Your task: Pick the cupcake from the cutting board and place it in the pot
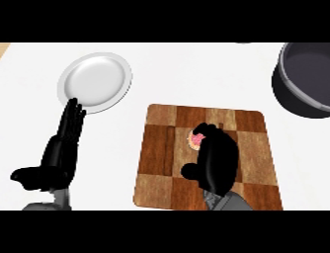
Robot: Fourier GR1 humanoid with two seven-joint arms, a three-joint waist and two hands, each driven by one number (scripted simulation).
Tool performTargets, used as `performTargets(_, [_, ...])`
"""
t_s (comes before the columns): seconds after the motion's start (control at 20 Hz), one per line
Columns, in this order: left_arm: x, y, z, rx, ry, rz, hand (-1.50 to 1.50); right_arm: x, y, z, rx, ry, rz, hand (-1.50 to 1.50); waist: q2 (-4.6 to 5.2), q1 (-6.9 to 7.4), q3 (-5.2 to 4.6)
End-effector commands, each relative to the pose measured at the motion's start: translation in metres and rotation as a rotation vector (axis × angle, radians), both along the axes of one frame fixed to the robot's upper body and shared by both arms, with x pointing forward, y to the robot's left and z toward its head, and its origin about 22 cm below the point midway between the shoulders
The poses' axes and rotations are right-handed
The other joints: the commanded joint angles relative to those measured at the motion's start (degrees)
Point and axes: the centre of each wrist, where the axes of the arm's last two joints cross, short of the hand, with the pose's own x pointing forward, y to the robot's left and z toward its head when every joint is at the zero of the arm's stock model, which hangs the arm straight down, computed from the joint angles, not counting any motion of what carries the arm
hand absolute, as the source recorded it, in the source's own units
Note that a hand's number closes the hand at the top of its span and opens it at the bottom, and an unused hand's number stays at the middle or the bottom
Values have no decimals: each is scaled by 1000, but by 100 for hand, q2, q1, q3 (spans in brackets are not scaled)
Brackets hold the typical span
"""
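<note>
the fingers of the right hand curl down over the small pink-frosted cupcake, which sits near the middle of the brown checkered wooden cutting board; only its left side shows, so i cannot tell whether they have closed on it. to do this well, seat thumb and fingers on opposite sides before lifting, then raise it straight up and carry it toward the dark grey round pot at the counter's far right corner. the left hand rests open, fingers straight, beside the white round plate.

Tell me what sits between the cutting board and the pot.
Nothing: in the head view, only bare white counter separates the cutting board from the pot.
</note>
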Motion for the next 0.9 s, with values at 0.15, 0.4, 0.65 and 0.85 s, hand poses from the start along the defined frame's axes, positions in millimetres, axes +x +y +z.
performTargets(0.15, [6, 1, -15, -18, 8, -3, 0, 7, 11, -18, -60, -53, -56, 150, 50, 12, 8])
performTargets(0.4, [3, -4, 0, 5, -7, -60, 0, -10, -20, -34, -194, 257, 577, 150, 170, 347, 14])
performTargets(0.65, [-6, 4, -13, -3, 5, -14, 0, -2, -78, -13, -216, 262, 889, 150, 84, 113, 10])
performTargets(0.85, [-1, -2, -8, -9, 4, 4, 0, 26, -120, 32, -229, 88, 942, 150, 48, -10, 10])
